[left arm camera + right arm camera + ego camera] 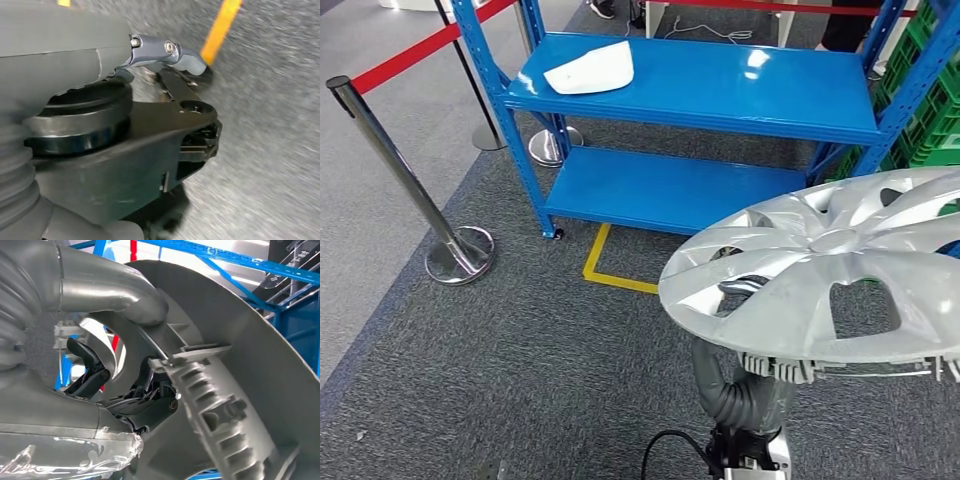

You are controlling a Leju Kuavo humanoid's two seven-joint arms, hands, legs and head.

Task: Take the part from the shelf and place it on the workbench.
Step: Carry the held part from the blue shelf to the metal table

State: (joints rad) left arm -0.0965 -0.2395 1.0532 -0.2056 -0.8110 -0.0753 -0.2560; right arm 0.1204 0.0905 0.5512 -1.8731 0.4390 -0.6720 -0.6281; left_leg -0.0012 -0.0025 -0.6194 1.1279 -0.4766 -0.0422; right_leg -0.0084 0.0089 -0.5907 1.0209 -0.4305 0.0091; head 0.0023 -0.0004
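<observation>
A silver wheel cover hangs tilted over the grey carpet at the lower right of the head view. My right hand grips it from below, at its near rim. In the right wrist view the grey thumb lies over the wheel cover and the dark fingers reach through one of its openings. My left hand hangs over blurred carpet with nothing in it, its fingers apart from the thumb. The blue shelf stands ahead, with a flat white part on its upper board.
A chrome post carrying a red barrier rope stands on the left, and another post base sits by the shelf's left leg. Green crates are stacked at the right. Yellow floor tape marks the carpet before the shelf.
</observation>
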